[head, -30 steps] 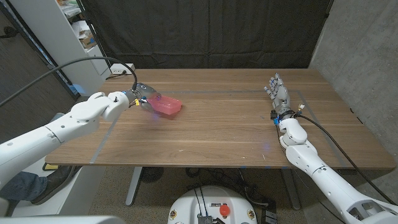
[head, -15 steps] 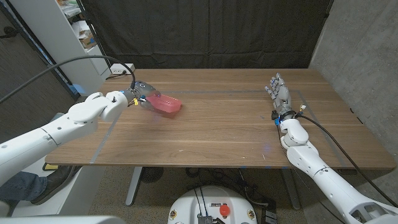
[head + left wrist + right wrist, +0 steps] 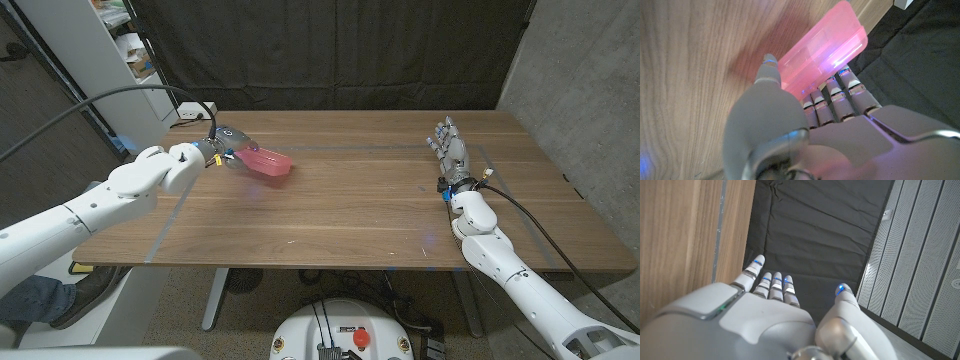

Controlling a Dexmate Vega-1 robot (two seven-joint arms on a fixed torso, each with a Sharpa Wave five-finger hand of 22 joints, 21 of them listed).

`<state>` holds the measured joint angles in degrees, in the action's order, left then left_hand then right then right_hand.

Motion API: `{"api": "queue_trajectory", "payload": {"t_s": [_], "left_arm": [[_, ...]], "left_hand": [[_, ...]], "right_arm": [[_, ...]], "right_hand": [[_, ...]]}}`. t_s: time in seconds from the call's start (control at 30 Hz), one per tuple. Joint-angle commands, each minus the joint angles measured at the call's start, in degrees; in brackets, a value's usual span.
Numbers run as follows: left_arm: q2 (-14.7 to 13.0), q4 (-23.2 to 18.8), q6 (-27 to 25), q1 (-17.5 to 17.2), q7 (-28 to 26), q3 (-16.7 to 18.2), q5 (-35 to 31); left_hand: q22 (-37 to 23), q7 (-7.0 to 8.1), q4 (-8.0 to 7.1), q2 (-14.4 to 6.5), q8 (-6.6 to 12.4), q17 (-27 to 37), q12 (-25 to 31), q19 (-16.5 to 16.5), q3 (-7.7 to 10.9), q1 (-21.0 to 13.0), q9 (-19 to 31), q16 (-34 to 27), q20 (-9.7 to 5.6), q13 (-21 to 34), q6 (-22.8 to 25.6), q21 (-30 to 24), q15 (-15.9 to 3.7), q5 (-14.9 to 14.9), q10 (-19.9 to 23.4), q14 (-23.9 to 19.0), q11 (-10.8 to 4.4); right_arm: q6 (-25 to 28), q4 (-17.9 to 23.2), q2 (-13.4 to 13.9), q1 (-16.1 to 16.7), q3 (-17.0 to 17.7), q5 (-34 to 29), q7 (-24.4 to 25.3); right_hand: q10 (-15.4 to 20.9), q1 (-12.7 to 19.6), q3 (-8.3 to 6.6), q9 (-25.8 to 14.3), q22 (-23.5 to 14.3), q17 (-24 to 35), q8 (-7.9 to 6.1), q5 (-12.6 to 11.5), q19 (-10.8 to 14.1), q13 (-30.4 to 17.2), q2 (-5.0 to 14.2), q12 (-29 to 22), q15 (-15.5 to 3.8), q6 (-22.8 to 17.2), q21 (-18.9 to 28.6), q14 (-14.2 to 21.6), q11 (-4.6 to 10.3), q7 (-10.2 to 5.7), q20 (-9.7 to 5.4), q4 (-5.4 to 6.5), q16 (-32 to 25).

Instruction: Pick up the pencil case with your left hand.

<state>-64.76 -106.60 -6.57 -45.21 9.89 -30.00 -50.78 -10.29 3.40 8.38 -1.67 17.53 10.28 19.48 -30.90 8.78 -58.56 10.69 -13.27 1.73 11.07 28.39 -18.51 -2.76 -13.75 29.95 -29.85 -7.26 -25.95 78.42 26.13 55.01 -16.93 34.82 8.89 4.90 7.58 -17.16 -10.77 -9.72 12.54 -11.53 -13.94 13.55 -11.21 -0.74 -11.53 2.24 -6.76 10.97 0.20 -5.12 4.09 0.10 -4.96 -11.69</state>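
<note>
Pencil case [image 3: 266, 162] lifted higher, held by left hand [image 3: 218, 150].

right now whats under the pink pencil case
The translucent pink plastic pencil case is held by the left robot hand, with wooden table and a faint shadow beneath. The fingers cover its near end.

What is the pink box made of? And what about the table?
The pencil case looks like see-through pink plastic: light glows through it and its corners are smooth and rounded. The left hand holds it by one end. The table looks like wood, with brown grain lines running along it and a soft, dull shine. It could be a wood-look coating; the pictures can't settle that.
</note>
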Motion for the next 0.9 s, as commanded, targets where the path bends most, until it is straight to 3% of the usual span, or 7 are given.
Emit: {"api": "queue_trajectory", "payload": {"t_s": [0.03, 0.4, 0.9], "left_arm": [[0.5, -0.6, -0.5, 0.6, 0.0, 0.4, -0.4], [0.0, -2.1, -1.4, 0.5, 1.0, 0.9, -1.1], [-2.9, -6.4, -3.4, -3.4, -0.1, 4.4, 0.6]], "left_hand": [[-0.1, 2.97, -0.26, -3.0, 0.24, 0.1, 0.1, -0.6, 0.67, -2.4, 0.2, 0.3, 0.33, 0.2, 3.7, 0.0, -6.33, 0.2, 2.6, -0.6, -1.91], [-0.1, 2.95, -0.26, -3.0, 0.12, 0.1, -0.1, -0.6, 0.78, -2.4, 0.3, 0.4, 0.43, 0.2, 4.1, 0.1, -6.21, 0.6, 2.9, -0.8, -1.85], [-0.1, 2.68, -0.34, -3.2, -0.59, 0.1, -1.0, 0.0, 1.01, -2.4, 0.3, 1.1, -0.32, 0.3, 3.7, 0.7, -5.89, 1.5, 2.3, -0.2, -1.66]], "right_arm": [[-0.4, -0.6, -0.2, -0.3, 0.2, 0.3, -0.4], [-1.0, -1.3, -0.6, -0.6, 0.3, 0.7, -0.9], [-1.2, -1.6, -0.6, -0.8, 0.4, 1.2, -1.7]], "right_hand": [[0.2, -0.1, 0.18, -0.3, -0.1, 0.1, 0.09, -0.4, -0.2, -0.1, 0.29, 0.0, 0.36, -0.7, 0.1, 0.1, -0.15, 0.02, 0.01, -0.17, -0.3], [0.2, 0.0, 0.20, -0.3, -0.1, 0.1, 0.10, -0.4, -0.2, -0.1, 0.38, 0.0, 0.37, -0.7, 0.1, 0.1, -0.19, 0.05, 0.00, -0.18, -0.3], [0.2, 0.0, 0.28, -0.3, -0.1, 0.1, 0.10, -0.4, -0.2, -0.1, 0.39, 0.0, 0.39, -0.7, 0.1, 0.1, -0.12, 0.11, -0.01, -0.19, -0.3]]}}
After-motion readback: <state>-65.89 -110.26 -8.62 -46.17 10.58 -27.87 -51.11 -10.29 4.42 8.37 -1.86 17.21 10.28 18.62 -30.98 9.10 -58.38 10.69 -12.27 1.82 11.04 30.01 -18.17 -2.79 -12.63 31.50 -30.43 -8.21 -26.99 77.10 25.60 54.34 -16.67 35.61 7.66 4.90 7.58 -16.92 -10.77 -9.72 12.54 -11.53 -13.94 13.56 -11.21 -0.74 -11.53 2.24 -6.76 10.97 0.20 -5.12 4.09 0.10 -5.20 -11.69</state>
